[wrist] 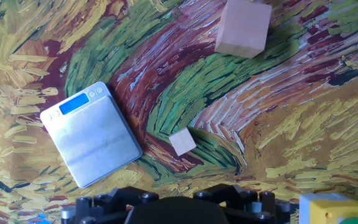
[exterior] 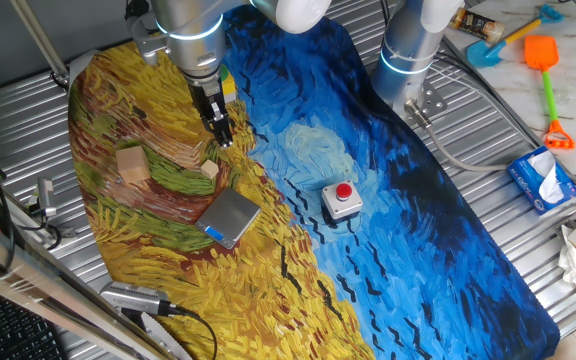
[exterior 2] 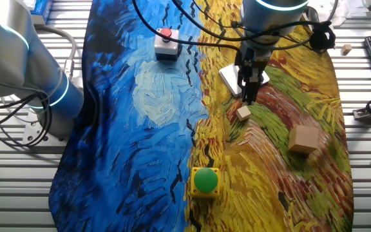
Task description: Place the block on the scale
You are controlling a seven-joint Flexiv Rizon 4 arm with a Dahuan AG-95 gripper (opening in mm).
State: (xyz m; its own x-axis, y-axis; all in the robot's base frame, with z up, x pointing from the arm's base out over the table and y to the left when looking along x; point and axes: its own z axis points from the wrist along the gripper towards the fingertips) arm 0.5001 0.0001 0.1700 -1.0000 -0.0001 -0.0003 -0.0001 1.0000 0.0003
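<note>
The block (exterior: pixel 210 169) is a small pale wooden cube lying on the painted cloth; it also shows in the other fixed view (exterior 2: pixel 243 113) and the hand view (wrist: pixel 182 142). The scale (exterior: pixel 228 217) lies flat beside it, silver top with a blue strip; it shows in the hand view (wrist: pixel 92 134) and is partly behind the fingers in the other fixed view (exterior 2: pixel 229 76). My gripper (exterior: pixel 224 138) hangs above the cloth just beyond the block (exterior 2: pixel 250 96), pointing down, fully open and empty. Its fingertips do not show in the hand view.
A larger tan wooden block (exterior: pixel 133 164) (exterior 2: pixel 304 139) (wrist: pixel 243 28) lies near the cube. A grey box with a red button (exterior: pixel 342 200) (exterior 2: pixel 166 44) sits mid-cloth. A yellow box with a green button (exterior 2: pixel 205 182) (wrist: pixel 334 208) sits near the cloth's edge.
</note>
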